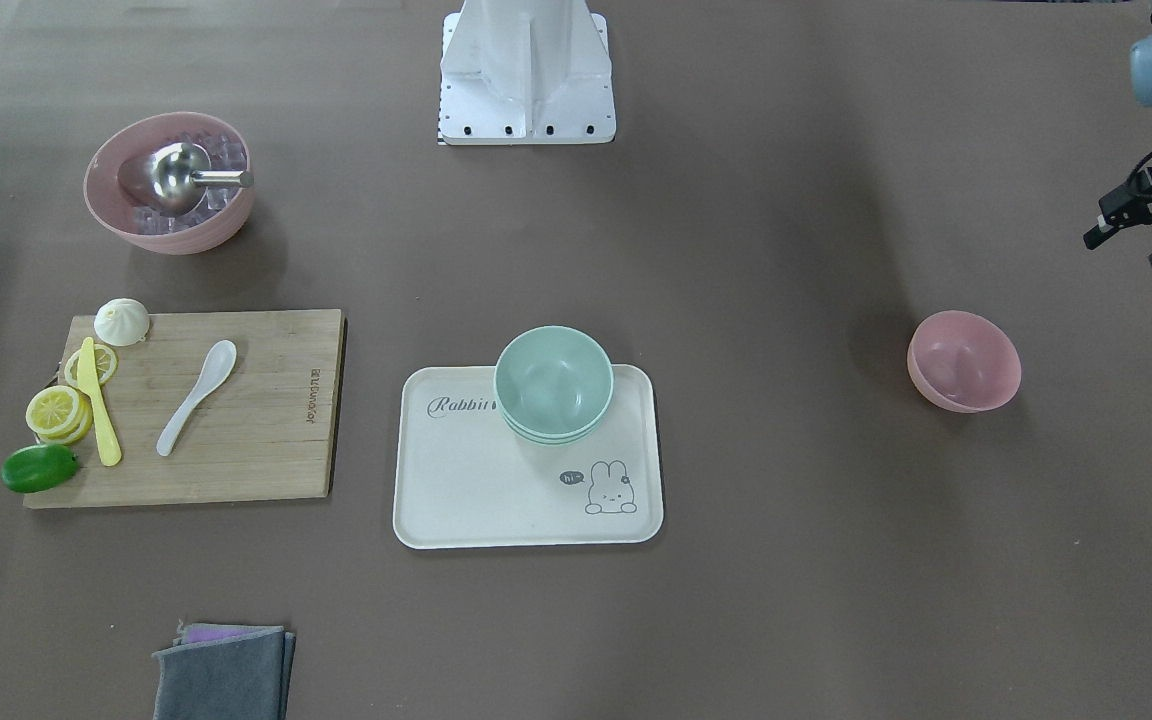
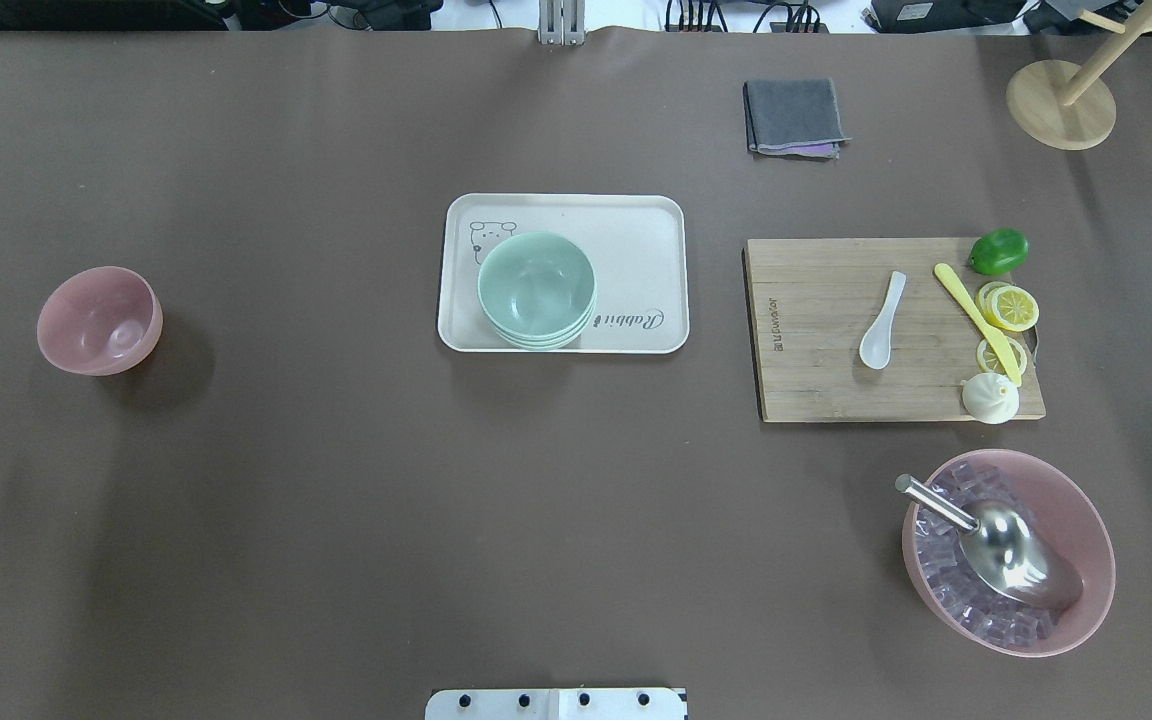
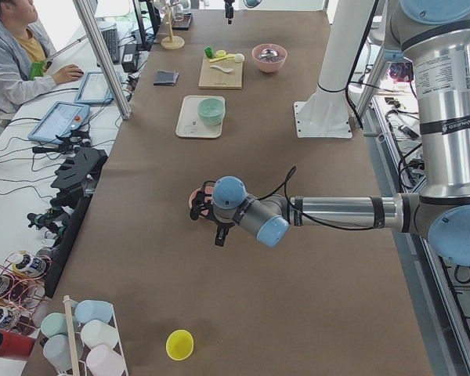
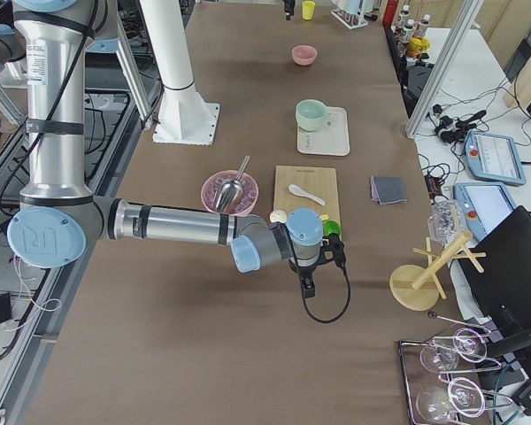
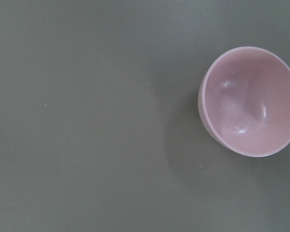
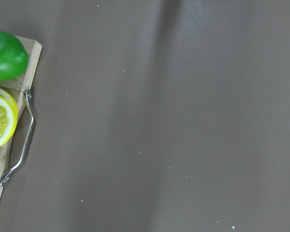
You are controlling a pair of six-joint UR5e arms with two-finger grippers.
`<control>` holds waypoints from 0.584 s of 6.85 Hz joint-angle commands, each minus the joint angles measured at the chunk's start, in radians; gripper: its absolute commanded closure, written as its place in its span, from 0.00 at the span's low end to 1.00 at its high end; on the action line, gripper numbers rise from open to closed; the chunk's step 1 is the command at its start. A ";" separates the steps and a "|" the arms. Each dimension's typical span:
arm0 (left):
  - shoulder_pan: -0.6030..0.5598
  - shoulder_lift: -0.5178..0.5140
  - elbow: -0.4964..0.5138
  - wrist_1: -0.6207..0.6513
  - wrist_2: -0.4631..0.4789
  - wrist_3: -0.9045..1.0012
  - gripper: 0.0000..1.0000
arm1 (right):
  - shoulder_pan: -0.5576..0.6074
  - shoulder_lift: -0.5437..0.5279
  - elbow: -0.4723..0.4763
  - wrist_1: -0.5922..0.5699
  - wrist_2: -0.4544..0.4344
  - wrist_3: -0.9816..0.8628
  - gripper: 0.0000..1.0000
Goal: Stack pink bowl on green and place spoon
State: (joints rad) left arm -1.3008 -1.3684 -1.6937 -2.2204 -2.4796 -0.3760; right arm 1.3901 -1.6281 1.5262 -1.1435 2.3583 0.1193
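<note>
Two grippers to check over 1 brown table (image 2: 336, 520). Left gripper (image 1: 1126, 250): you can see its fingers apart w/ nothing btwn them, hanging near the small pink bowl (image 2: 101, 320), not touching it. Right gripper (image 4: 307, 282): shows only in the side views, off the board's lime end, and it's apart.

- 1 wooden board (image 2: 836, 380) on robot's right.
- 1 cream tray (image 2: 656, 215) at centre.
- 1 big pink bowl (image 2: 1091, 530) just robot-side of the board, holding ice cubes (image 2: 946, 580) & 1 metal scoop (image 2: 1021, 550).
- Green bowls (image 2: 536, 290): 1 nested stack, approx 3 rims, on the tray's robot-side half.
- Small pink bowl: 1, upright, empty, alone on the table at robot's left, well apart from the tray.
- 1 folded grey cloth (image 2: 794, 115) beyond the board.
- 1 white spoon (image 2: 883, 322) flat mid-board, touching nothing else.
- 1 yellow knife (image 2: 976, 320) lying over the lemon slices (image 2: 1016, 305); you can count 3.
- 1 white bun (image 2: 989, 398) & 1 green lime (image 2: 998, 250) at the board's outer corners.
</note>
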 commanded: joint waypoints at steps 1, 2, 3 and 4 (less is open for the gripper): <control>0.000 0.000 0.009 -0.096 -0.015 -0.006 0.02 | 0.000 0.002 0.003 0.002 -0.002 0.000 0.00; 0.002 0.009 0.014 -0.099 -0.019 -0.014 0.02 | 0.000 0.002 0.005 0.004 -0.002 -0.001 0.00; 0.002 0.009 0.012 -0.094 -0.022 -0.021 0.02 | 0.000 0.004 0.014 0.004 -0.002 -0.001 0.00; 0.003 0.009 0.014 -0.090 -0.022 -0.038 0.02 | 0.000 0.004 0.015 0.004 -0.001 -0.001 0.00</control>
State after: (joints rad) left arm -1.2989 -1.3601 -1.6811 -2.3130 -2.5003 -0.3981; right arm 1.3898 -1.6251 1.5373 -1.1399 2.3565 0.1183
